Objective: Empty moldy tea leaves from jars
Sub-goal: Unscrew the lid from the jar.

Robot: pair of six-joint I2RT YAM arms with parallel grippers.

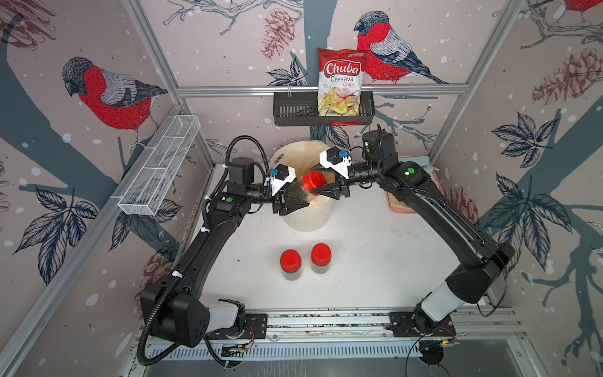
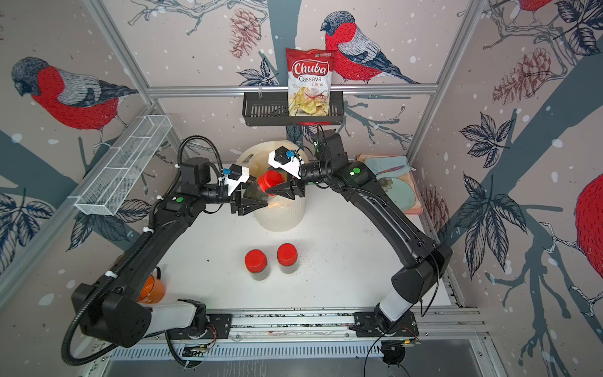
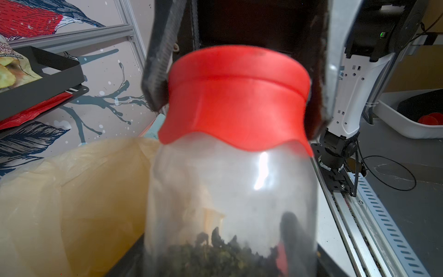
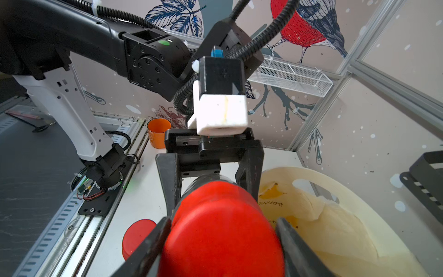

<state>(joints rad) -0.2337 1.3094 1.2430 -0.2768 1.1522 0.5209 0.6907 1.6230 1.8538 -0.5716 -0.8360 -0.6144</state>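
Observation:
A clear jar (image 1: pixel 297 193) (image 2: pixel 255 193) lies tilted above the white bin (image 1: pixel 306 218) (image 2: pixel 280 218). My left gripper (image 1: pixel 295 199) (image 2: pixel 253 199) is shut on its body. Dark tea leaves (image 3: pixel 215 259) sit low inside the jar (image 3: pixel 230 191), near the left gripper (image 3: pixel 220 266). My right gripper (image 1: pixel 317 186) (image 2: pixel 272 186) (image 4: pixel 223 239) is shut on that jar's red lid (image 1: pixel 314 180) (image 3: pixel 237 96) (image 4: pixel 223 230), a finger pressed on each side. Two more jars (image 1: pixel 290 265) (image 1: pixel 321 258) stand upright with red lids on at the table's front middle, also in the other top view (image 2: pixel 256 265) (image 2: pixel 287 258).
The bin holds a yellowish bag liner (image 4: pixel 330 227). An orange cup (image 2: pixel 151 289) (image 4: pixel 158 132) stands by the left arm's base. A pink tray (image 2: pixel 408 202) with a teal plate lies at the back right. A black wall basket (image 1: pixel 293 112) holds a chips bag; a white wire basket (image 1: pixel 160 166) hangs on the left wall.

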